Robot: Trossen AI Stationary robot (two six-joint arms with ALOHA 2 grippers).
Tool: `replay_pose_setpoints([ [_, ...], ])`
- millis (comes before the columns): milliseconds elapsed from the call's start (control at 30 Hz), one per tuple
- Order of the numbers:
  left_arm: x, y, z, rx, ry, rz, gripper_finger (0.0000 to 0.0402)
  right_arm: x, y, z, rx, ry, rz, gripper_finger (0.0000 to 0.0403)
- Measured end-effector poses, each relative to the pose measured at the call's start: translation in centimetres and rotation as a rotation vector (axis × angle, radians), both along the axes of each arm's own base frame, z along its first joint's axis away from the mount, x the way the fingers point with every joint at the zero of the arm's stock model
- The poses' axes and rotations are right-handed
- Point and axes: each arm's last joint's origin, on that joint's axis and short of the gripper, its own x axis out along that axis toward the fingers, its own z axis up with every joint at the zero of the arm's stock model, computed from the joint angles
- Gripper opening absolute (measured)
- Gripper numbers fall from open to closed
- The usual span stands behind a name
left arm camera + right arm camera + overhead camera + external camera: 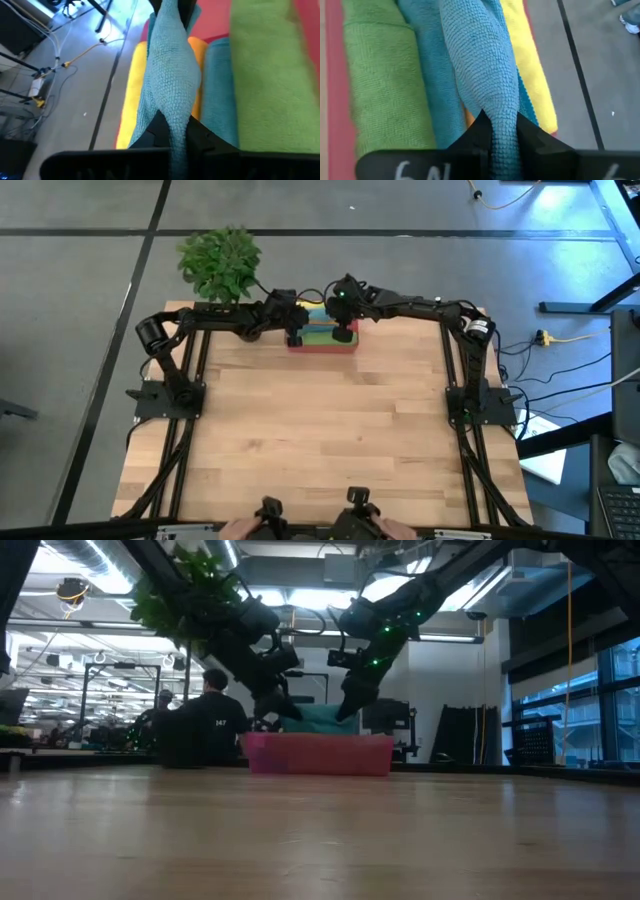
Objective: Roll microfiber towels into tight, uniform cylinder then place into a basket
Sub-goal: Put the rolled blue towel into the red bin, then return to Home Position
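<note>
While both arms reach over the table's (320,440) far edge, basket (322,344) below holds green, teal, yellow rolls. Left tool (172,135) and right tool (500,132) each pinch an end of the teal towel (480,65), its long axis parallel to those rolls.

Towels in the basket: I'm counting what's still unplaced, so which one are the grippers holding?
The upper teal-blue towel, pinched at both ends by the left gripper and right gripper; the green, yellow, orange and other teal rolls lie beneath.

basket (323,345) set at table (320,440) far edge, upper centre of frame | towels (318,328) laid inside it | plant (220,262) placed upper left
</note>
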Motion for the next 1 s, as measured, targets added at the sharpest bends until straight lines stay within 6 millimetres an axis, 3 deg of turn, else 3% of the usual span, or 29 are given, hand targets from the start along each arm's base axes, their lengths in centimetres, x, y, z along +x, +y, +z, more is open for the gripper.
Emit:
replay_pose_setpoints([
  [467, 0.2, -1.0, -0.6, -0.051, 0.046, -0.042, 0.002, 0.2, 1.0, -0.8, 0.081, 0.044, 0.08, 0.0039],
  [533, 0.3, -1.1, -0.6, -0.05, 0.047, -0.045, 0.0033, 0.2, 1.1, -1.0, 0.097, 0.039, 0.072, 0.0067],
  [700, 0.5, -1.6, -0.7, -0.048, 0.067, -0.043, 0.0094, -0.1, 0.9, -1.2, 0.059, 0.092, 0.003, 0.0199],
  [800, 0.6, -2.0, -0.7, -0.026, 0.09, -0.017, 0.013, -0.6, 0.9, -1.3, 0.017, 0.158, -0.056, 0.0256],
  [900, 0.7, -2.8, -0.1, -0.008, 0.111, -0.007, 0.0158, -1.1, 1.1, -1.1, 0.017, 0.206, -0.083, 0.0278],
  [1000, 0.6, -3.8, 0.9, -0.012, 0.102, -0.014, 0.0179, -1.6, 1.4, -0.3, 0.036, 0.207, -0.102, 0.0275],
])
